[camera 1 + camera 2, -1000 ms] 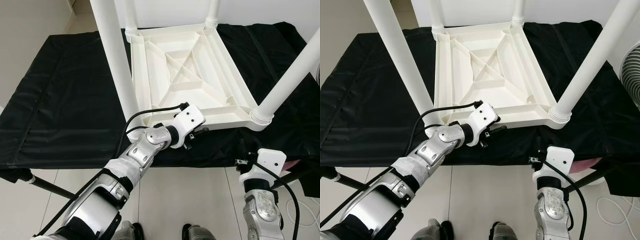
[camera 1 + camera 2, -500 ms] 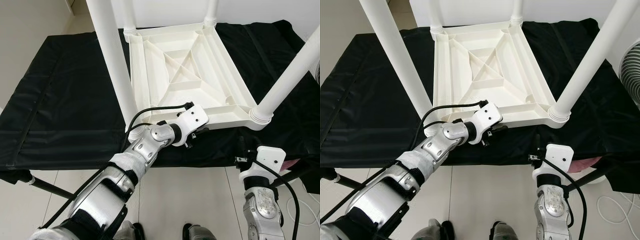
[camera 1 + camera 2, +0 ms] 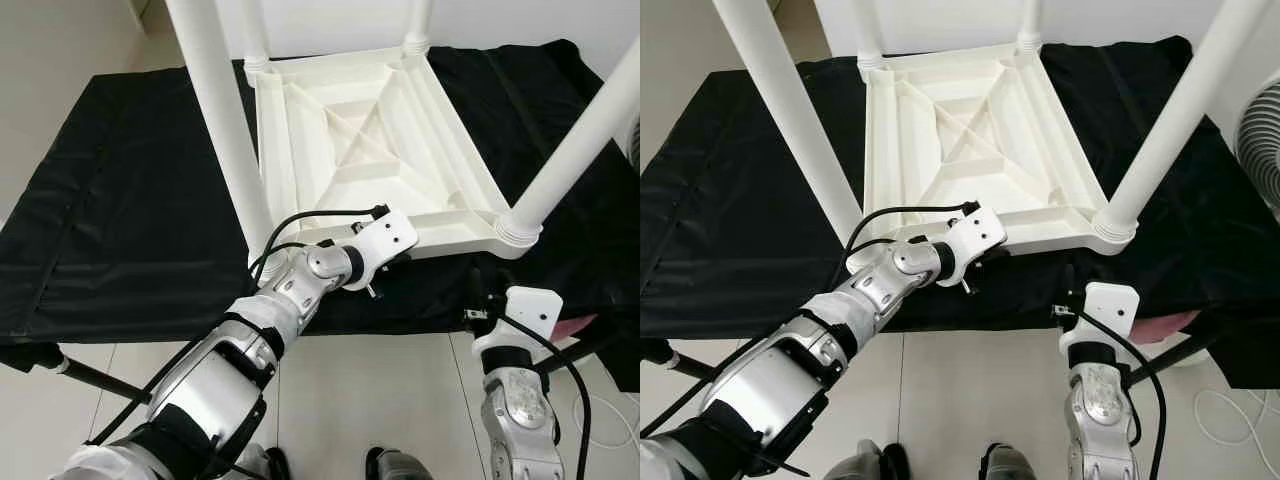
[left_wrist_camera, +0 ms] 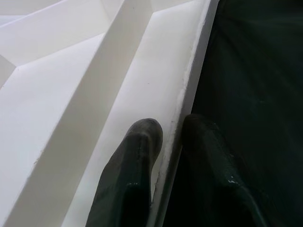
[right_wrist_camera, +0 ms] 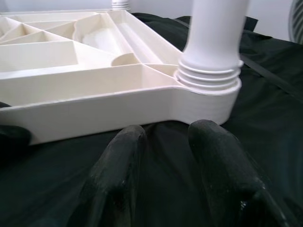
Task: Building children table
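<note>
Left wrist view: your left gripper pinches the tabletop rim; four legs look fitted, flipping upright remains; right gripper hovers empty, parted.

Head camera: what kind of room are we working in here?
Probably a home room used as a work area: an upturned white plastic table lies on a black cloth-covered table, over pale floor tiles, with a fan nearby.

An upturned table lay on a cloth-covered bench, legs up; the left gripper straddled its near rim, right gripper nearby.
</note>
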Robot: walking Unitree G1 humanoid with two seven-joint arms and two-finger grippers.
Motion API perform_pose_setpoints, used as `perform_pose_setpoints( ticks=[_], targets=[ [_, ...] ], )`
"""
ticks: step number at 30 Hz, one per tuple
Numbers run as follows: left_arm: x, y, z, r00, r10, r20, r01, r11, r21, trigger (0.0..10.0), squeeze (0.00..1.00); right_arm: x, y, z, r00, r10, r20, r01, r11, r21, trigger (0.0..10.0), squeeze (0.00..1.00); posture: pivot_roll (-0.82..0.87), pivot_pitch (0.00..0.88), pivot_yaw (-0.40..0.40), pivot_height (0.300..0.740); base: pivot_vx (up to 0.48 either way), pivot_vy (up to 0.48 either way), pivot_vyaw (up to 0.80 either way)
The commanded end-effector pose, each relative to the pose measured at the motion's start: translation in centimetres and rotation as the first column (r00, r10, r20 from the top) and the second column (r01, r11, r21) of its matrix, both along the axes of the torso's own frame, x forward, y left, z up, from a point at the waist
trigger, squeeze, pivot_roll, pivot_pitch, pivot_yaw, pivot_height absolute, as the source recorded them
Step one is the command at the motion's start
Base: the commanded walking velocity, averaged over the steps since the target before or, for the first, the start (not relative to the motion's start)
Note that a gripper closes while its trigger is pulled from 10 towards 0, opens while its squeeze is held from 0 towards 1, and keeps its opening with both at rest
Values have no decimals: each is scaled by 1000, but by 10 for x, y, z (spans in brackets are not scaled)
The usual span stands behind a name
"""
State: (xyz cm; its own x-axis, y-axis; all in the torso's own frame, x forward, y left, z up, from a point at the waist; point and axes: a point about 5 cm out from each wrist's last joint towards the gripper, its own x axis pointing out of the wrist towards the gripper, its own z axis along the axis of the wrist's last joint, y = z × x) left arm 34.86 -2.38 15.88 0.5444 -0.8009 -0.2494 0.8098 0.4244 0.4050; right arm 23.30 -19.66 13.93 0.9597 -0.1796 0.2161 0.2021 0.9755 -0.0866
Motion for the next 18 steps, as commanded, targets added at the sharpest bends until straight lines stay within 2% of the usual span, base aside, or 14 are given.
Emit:
perform_pose_setpoints(
  ticks=[1,10,12,13,16,18],
  targets=[
    [8,26,-18,995,99,-30,-96,993,73,0,0,0,-1,-5,1000,-7,-28,6,1000,-2,10000,0,-211,143,119,740,0,0,0],
    [17,71,-20,983,183,5,-182,977,107,0,0,4,6,-6,998,46,-33,-46,999,-9,10000,0,-180,158,100,740,0,0,0],
    [17,77,-20,982,191,9,-191,975,109,0,0,4,7,-6,998,50,-34,-50,999,-11,10000,0,-180,158,100,740,0,0,0],
    [17,77,-20,982,191,9,-191,975,109,0,0,4,7,-6,998,50,-34,-50,999,-11,10000,0,-180,158,100,740,0,0,0],
    [12,103,-23,979,201,23,-202,972,121,0,0,5,6,-6,998,52,-38,-53,998,-17,10000,0,-171,168,91,740,0,0,0],
    [10,110,-24,980,199,26,-201,972,125,0,0,5,5,-6,998,53,-39,-54,998,-19,10000,0,-169,169,90,740,0,0,0]
  ],
)
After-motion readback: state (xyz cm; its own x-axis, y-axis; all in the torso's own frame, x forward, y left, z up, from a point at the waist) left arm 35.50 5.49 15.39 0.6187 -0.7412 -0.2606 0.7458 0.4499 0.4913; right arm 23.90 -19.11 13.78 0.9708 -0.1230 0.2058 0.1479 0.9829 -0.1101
